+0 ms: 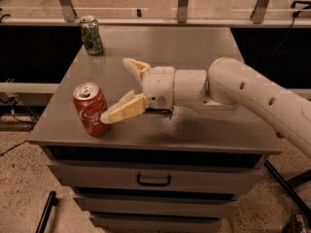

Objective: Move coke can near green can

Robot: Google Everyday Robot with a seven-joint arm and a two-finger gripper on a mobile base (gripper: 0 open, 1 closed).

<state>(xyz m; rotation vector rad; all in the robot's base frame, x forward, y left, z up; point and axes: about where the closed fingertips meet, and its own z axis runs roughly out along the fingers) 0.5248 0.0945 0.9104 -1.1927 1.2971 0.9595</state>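
Camera view. You see the end effector (115, 90) low over the front half of the bench (194, 47), reaching in from the right on the white arm (243, 89). It is released: its two tan fingers (127, 110) are spread wide and grasp nothing. The coke can (91, 109) stands upright near the bench's front left corner, just beyond the fingertips and not enclosed by them. The nearer finger's tip overlaps the can's right side; you cannot tell whether they touch. The farther finger points toward the rear left, clear of the can. The green can (91, 35) stands upright at the rear left corner, well apart from both.
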